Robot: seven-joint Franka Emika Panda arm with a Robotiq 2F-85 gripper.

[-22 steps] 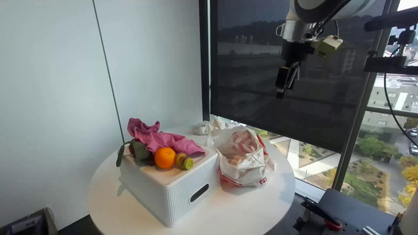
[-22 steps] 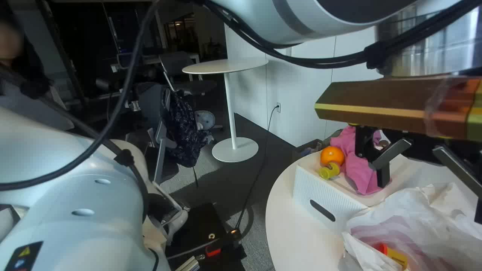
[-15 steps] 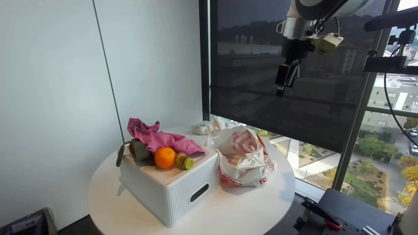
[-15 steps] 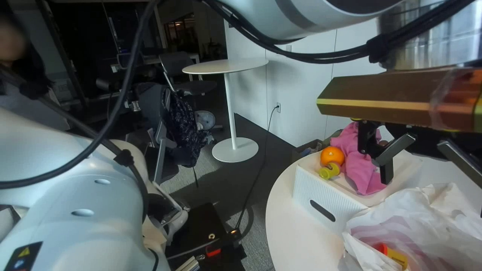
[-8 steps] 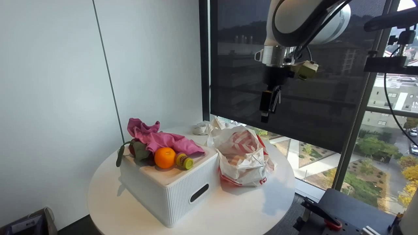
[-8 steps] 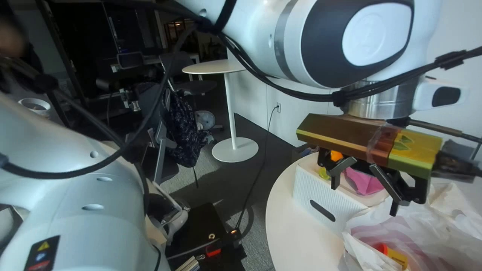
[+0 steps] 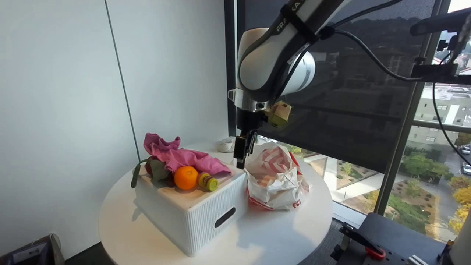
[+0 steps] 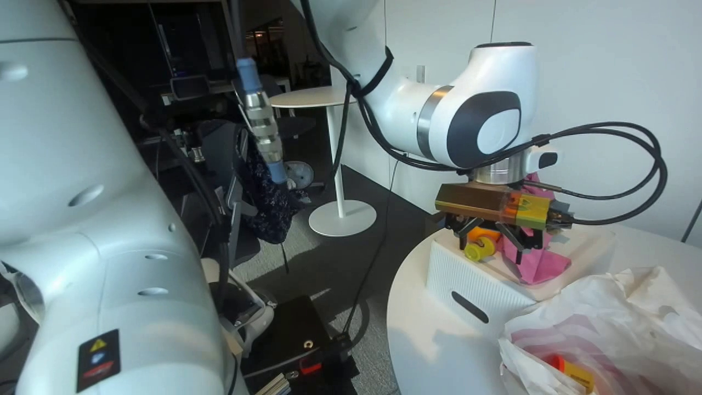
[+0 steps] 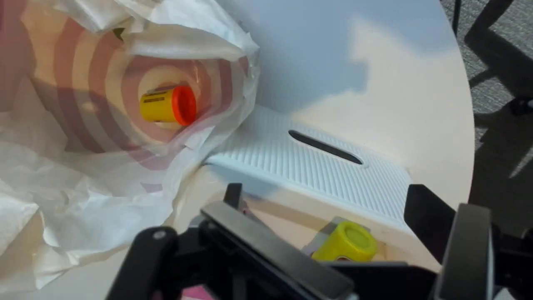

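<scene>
Hanging above the white box (image 7: 202, 226) on the round desk (image 7: 290, 232), the pincer (image 8: 491, 249) has its jaws spread wide with nothing between them. Nearest below lies a small yellow tub (image 9: 346, 243), on its side atop the box, just beside the orange (image 7: 186, 178) and near the pink cloth (image 7: 187, 158), its lid (image 9: 360, 239) turned toward the slotted side. It looks like light, fairly stiff plastic, unlikely to crush under a moderate squeeze, though its smooth round wall could roll or slip if pinched off-centre. The best hold seems to be across the middle of its body, pressed from both sides, rather than on the lid, which might pop off. The cloth, soft and limp, could snag in the same grasp; the orange, likely heavier, could roll if nudged.
</scene>
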